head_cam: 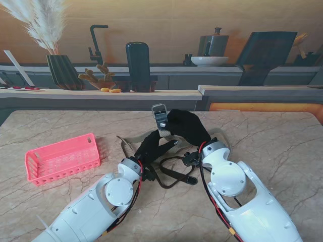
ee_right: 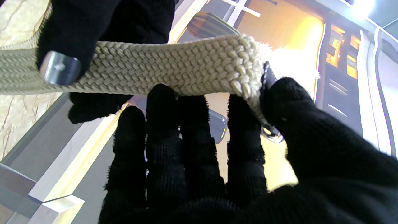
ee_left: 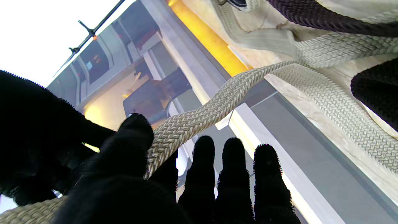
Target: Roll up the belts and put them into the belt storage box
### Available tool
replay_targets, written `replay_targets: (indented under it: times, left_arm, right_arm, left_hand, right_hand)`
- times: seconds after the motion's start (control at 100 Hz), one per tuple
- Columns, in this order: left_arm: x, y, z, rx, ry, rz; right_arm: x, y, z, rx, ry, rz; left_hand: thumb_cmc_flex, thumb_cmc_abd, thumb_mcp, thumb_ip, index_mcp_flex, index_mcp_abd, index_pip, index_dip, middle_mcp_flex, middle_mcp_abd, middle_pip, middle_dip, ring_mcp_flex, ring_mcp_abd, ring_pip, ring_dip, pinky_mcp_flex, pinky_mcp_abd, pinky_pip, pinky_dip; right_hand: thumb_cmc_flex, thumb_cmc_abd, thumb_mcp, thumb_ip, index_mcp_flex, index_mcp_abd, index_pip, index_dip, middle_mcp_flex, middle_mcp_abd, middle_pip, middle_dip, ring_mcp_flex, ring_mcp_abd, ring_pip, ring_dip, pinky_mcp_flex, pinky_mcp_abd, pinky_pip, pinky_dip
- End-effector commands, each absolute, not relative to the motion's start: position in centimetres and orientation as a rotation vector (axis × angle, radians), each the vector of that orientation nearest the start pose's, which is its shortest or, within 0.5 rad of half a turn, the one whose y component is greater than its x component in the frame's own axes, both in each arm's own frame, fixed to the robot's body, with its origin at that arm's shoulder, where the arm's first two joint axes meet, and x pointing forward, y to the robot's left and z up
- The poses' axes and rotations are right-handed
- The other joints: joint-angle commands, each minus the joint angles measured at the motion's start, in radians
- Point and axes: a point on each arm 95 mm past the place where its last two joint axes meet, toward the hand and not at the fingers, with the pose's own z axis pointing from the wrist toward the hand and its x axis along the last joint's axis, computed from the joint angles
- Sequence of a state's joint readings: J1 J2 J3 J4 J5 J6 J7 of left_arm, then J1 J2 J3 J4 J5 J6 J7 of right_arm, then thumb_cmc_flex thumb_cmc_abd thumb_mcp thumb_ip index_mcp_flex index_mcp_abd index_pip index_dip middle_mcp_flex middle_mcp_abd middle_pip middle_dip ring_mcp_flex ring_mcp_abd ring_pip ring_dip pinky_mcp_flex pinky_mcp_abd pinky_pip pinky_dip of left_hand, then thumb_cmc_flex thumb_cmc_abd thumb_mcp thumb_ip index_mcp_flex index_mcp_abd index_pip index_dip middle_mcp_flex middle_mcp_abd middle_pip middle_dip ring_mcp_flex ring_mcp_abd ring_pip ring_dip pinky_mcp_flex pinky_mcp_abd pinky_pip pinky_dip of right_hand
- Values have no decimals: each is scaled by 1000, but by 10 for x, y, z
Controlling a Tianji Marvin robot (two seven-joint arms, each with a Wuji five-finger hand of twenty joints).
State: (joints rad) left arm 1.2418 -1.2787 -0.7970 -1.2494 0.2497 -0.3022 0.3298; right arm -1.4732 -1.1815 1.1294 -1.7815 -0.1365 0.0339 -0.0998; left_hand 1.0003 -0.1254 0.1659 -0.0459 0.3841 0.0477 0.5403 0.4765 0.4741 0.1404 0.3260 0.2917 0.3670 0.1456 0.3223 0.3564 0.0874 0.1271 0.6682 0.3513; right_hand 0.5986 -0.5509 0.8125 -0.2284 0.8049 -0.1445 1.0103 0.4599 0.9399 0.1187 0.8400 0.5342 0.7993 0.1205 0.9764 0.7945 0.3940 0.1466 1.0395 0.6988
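Note:
Both black-gloved hands meet above the middle of the table. My right hand [head_cam: 187,126] is shut on the buckle end of a beige woven belt [head_cam: 160,117], pinched between thumb and fingers [ee_right: 161,102]. My left hand [head_cam: 154,143] is closing around the same beige belt [ee_right: 174,68] a little further along; the strap runs between its thumb and forefinger [ee_left: 199,115]. The rest of the beige belt trails on the table behind the hands. A dark belt [head_cam: 174,174] lies in loose loops on the table under the wrists. The pink storage box [head_cam: 65,169] sits to the left, with nothing visible inside.
The marble table [head_cam: 282,146] stretches to the right of the arms. Beyond its far edge runs a counter with a vase of pampas grass [head_cam: 63,70], a dark upright case [head_cam: 138,66] and a bowl [head_cam: 209,61].

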Motion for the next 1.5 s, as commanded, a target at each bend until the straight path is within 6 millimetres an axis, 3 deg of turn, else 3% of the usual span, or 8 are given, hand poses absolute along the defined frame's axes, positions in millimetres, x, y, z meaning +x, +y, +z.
replay_targets:
  times: [0.0, 0.09, 0.23, 0.51, 0.66, 0.87, 1.06, 1.49]
  left_arm:
    - [428, -145, -337, -1660, 1040, -2373]
    - [425, -144, -336, -1670, 1003, -2381]
    - [422, -140, -336, -1632, 1014, -2386]
    - [421, -140, -337, -1642, 1003, -2413]
    - [419, -140, -338, -1677, 954, -2448]
    - [415, -135, -336, -1653, 946, -2459]
    - [412, -132, -334, -1617, 977, -2478]
    - [404, -126, -330, -1693, 1005, -2516]
  right_arm:
    - [411, 75, -228, -1922, -913, -2467]
    - [413, 72, -228, -1946, -896, -2473]
    - [416, 67, -230, -1989, -906, -2466]
    - [416, 68, -234, -2044, -831, -2382]
    - [416, 68, -233, -2038, -888, -2409]
    - [421, 62, -241, -2146, -998, -2370]
    - [429, 50, -250, -2234, -1197, -2326]
    - [426, 32, -264, -1938, -1376, -2518]
  left_hand:
    - [190, 63, -171, -27, 58, -50, 96, 24, 81, -37, 41, 26, 67, -37, 41, 21, 24, -17, 57, 20]
    - [274, 82, -193, -23, 130, -56, 198, 31, 238, -26, 100, 54, 202, -4, 141, 52, 83, 7, 150, 63]
    - [290, 87, -172, -14, 115, -56, 345, 69, 399, -36, 216, 127, 353, 23, 287, 88, 183, 26, 291, 121]
    - [290, 86, -196, -17, 102, -71, 406, 140, 413, -62, 282, 199, 370, 13, 341, 130, 176, 53, 318, 131]
    - [282, 17, -171, -11, 97, -47, 481, 248, 438, -48, 423, 333, 416, 34, 468, 271, 212, 69, 384, 159]
    - [154, -31, 29, -2, 67, -83, 565, 442, 437, -65, 606, 556, 430, 9, 596, 417, 204, 60, 439, 188]
    - [60, -67, 181, 10, 71, -104, 579, 497, 439, -81, 620, 596, 430, 4, 603, 445, 200, 61, 437, 199]
    - [17, -94, 239, 18, 91, -115, 573, 488, 460, -87, 598, 588, 446, 9, 579, 439, 210, 72, 428, 199]
  right_hand:
    - [38, 52, 18, 45, -7, -73, 31, 1, -8, 0, 20, -5, 14, -61, 13, -7, -16, -16, 30, 25]
    - [36, 54, 15, 46, -10, -78, 32, 1, -11, 0, 18, -7, 13, -62, 11, -10, -16, -17, 29, 23]
    - [27, 63, 5, 48, -14, -85, 28, -5, -11, -1, 15, -10, 10, -62, 4, -14, -18, -16, 26, 20]
    - [39, 63, -3, 52, -10, -78, 30, -10, -8, 2, 8, -16, 11, -56, -6, -21, -16, -14, 22, 16]
    - [28, 70, -9, 54, -13, -79, 27, -13, -8, 4, 4, -19, 10, -52, -8, -23, -16, -10, 21, 14]
    - [-33, 100, -77, 76, -55, -9, 0, -29, -43, 52, -16, -27, -34, -8, -26, -33, -62, 23, 4, -4]
    - [-196, 177, -133, 165, -54, 113, -306, 173, -102, 95, -61, -34, -90, 32, -76, -54, -95, 47, -14, -18]
    - [-284, 198, -189, 152, -283, 47, -442, 156, -245, 35, -178, -79, -153, -33, -275, -140, -94, 2, -110, -20]
